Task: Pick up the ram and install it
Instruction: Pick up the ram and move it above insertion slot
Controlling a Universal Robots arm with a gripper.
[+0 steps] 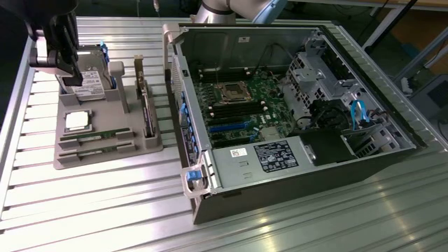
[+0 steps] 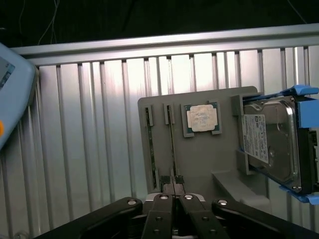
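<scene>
Ram (image 2: pixel 172 144), thin and green, is slotted edgewise in a grey moulded tray (image 2: pixel 199 162), nine o'clock from the metal computer case (image 1: pixel 210 47); the black claw (image 2: pixel 173 180) is closed, empty.

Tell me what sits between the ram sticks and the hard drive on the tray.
The silver processor chip sits between the ram sticks and hard drive; wrist and exterior views show it.

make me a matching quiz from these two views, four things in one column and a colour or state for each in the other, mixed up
Things:
1 ram sticks
2 processor chip
3 hard drive
4 gripper

Descriptions:
a blue side rails
b shut
c thin, green, standing on edge
d square silver top

Pairs: 1-c; 2-d; 3-a; 4-b
</scene>
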